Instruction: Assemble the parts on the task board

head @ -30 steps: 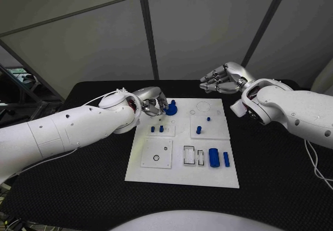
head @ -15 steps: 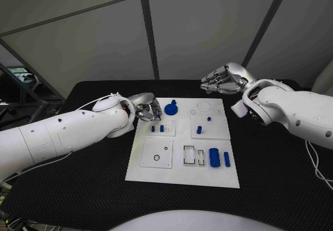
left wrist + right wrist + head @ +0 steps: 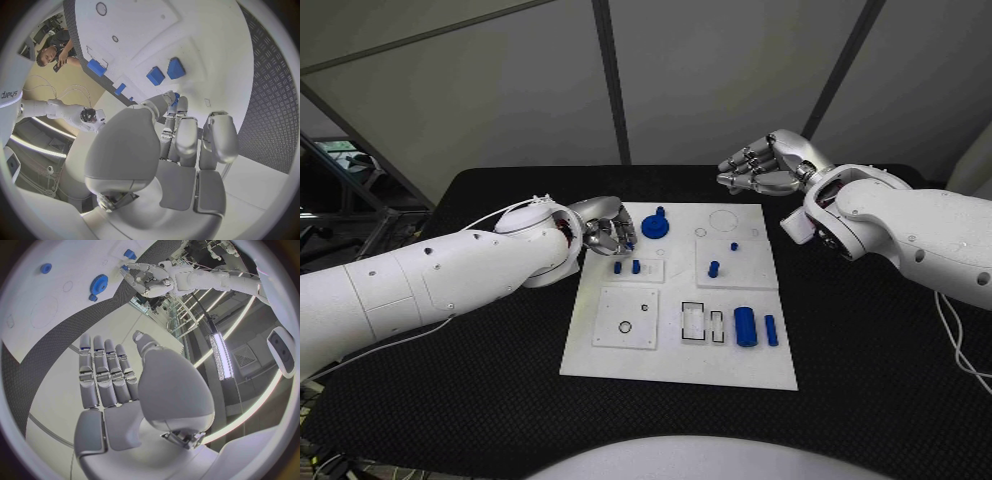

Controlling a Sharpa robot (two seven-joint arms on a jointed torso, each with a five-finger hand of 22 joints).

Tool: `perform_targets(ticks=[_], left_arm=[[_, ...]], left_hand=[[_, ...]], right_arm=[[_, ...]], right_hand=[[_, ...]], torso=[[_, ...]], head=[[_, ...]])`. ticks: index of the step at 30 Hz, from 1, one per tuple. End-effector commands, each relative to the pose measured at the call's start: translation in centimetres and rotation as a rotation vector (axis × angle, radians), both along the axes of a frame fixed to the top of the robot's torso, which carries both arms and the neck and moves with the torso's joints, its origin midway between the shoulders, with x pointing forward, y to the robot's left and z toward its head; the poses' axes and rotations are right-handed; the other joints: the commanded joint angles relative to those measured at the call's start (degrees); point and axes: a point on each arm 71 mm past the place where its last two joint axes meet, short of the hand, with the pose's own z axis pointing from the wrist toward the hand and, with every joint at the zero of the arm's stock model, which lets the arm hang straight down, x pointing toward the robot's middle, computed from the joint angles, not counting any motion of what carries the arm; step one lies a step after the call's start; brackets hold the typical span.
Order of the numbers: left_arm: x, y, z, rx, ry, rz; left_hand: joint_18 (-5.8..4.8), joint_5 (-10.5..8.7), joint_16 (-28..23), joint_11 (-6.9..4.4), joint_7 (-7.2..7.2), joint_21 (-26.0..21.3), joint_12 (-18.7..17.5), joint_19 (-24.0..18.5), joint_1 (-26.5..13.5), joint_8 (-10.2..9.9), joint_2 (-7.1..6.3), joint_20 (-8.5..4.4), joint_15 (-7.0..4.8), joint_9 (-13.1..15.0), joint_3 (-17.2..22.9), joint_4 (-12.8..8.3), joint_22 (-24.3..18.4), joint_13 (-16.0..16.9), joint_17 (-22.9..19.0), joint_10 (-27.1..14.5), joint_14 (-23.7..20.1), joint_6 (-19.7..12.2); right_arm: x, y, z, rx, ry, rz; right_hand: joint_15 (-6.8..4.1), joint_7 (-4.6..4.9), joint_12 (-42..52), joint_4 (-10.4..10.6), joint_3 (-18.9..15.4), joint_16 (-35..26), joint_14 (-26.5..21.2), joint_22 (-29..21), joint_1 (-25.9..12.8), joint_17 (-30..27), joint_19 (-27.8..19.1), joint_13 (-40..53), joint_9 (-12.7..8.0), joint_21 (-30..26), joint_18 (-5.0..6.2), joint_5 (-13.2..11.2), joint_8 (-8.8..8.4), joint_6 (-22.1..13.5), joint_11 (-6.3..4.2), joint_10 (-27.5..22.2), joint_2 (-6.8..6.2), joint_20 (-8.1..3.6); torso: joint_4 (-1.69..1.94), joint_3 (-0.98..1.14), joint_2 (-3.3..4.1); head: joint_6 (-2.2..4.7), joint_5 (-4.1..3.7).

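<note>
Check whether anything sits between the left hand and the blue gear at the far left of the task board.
Nothing visible does. The left hand is at the task board's left edge, holding a small blue peg, and the blue gear stands just beside it with only bare white board between them. The two small blue pegs lie nearer the robot, off that line.

Smooth matt white plastic on the task board (image 3: 678,345); glossy blue plastic on the parts (image 3: 746,327). Rough, woven-looking black cover on the table (image 3: 473,370). Brushed silvery metal on the left hand (image 3: 610,233) and right hand (image 3: 759,165); glossy white shell on the arms.
</note>
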Motion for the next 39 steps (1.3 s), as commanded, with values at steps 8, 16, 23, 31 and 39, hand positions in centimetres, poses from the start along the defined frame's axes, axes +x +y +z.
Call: perform_targets(ticks=[8, 16, 23, 31, 39], left_arm=[[0.28, -0.18, -0.11, -0.001, 0.005, 0.014], [0.45, -0.34, -0.20, -0.002, 0.008, 0.020], [0.51, -0.58, -0.26, -0.001, 0.011, 0.015], [0.52, -0.66, -0.44, 0.023, 0.025, 0.011], [0.59, -0.59, -0.57, 0.038, 0.033, 0.015]], left_hand=[[-0.41, -0.28, 0.2, 0.04, -0.01, -0.1, -0.4, 0.1, -0.6, -0.4, 0.08, 0.22, -0.13, -0.1, 0.2, -0.2, 1.3, -0.1, -0.1, 0.4, 0.1, 0.3], [-0.39, -0.28, 0.1, 0.03, -0.02, -0.2, -0.4, 0.1, -0.6, -0.4, 0.06, 0.22, -0.13, -0.1, 0.2, -0.2, 1.2, -0.1, -0.2, 0.5, 0.1, 0.3], [-0.38, -0.28, 0.1, -0.02, -0.06, -0.2, -0.4, 0.1, -0.6, -0.4, 0.06, 0.21, -0.15, -0.1, 0.2, -0.3, 1.2, -0.1, -0.2, 0.6, 0.0, 0.4], [-0.38, -0.34, 0.1, -0.12, -0.16, -0.2, -0.5, 0.1, -0.7, -0.5, -0.32, 0.18, -0.22, -0.1, 0.0, -0.7, 1.3, 0.0, -0.4, 0.9, 0.0, 0.5], [-0.37, -0.34, 0.1, 0.03, -0.05, -0.4, -1.0, 0.0, -1.3, -1.2, -0.72, 0.19, -0.16, -0.3, -0.3, -0.8, 1.3, 0.0, -0.7, 0.4, -0.1, -0.2]], right_arm=[[-0.04, 0.17, 0.13, 0.002, -0.004, 0.011], [-0.03, 0.23, 0.12, 0.001, -0.003, 0.013], [-0.04, 0.29, 0.10, 0.001, -0.001, 0.015], [-0.05, 0.27, 0.09, 0.000, 0.001, 0.016], [-0.04, 0.25, 0.06, -0.001, 0.004, 0.016]], right_hand=[[0.07, 0.08, -0.1, 0.0, -0.3, 0.0, -0.3, 0.0, -0.1, -0.1, 0.5, 0.0, 0.0, -0.3, 0.69, 0.2, -0.23, -0.3, 0.02, -0.3, 0.26, 0.01], [0.07, 0.08, -0.1, 0.0, -0.3, 0.0, -0.3, 0.0, -0.1, -0.1, 0.5, 0.0, 0.0, -0.3, 0.69, 0.2, -0.23, -0.3, 0.02, -0.3, 0.26, 0.01], [0.06, 0.07, 0.0, 0.0, -0.3, 0.0, -0.3, -0.1, -0.1, -0.1, 0.5, 0.0, 0.0, -0.4, 0.69, 0.2, -0.22, -0.3, 0.01, -0.3, 0.32, 0.01], [0.06, 0.07, 0.0, 0.0, -0.3, 0.0, -0.3, -0.1, -0.1, -0.1, 0.5, 0.0, 0.0, -0.4, 0.69, 0.2, -0.22, -0.3, 0.01, -0.3, 0.32, 0.01], [0.07, 0.07, 0.0, 0.0, -0.4, 0.0, -0.3, -0.1, -0.1, -0.1, 0.5, 0.0, 0.0, -0.4, 0.69, 0.2, -0.22, -0.3, 0.01, -0.3, 0.34, 0.01]], torso=[[0.00, -0.01, 0.04], [0.02, -0.01, -0.01], [-0.01, 0.01, -0.01], [-0.02, 0.03, -0.03], [0.03, 0.00, -0.05]], head=[[-0.07, 0.07], [-0.10, 0.10], [-0.08, 0.11], [-0.20, 0.09], [-0.28, 0.07]])
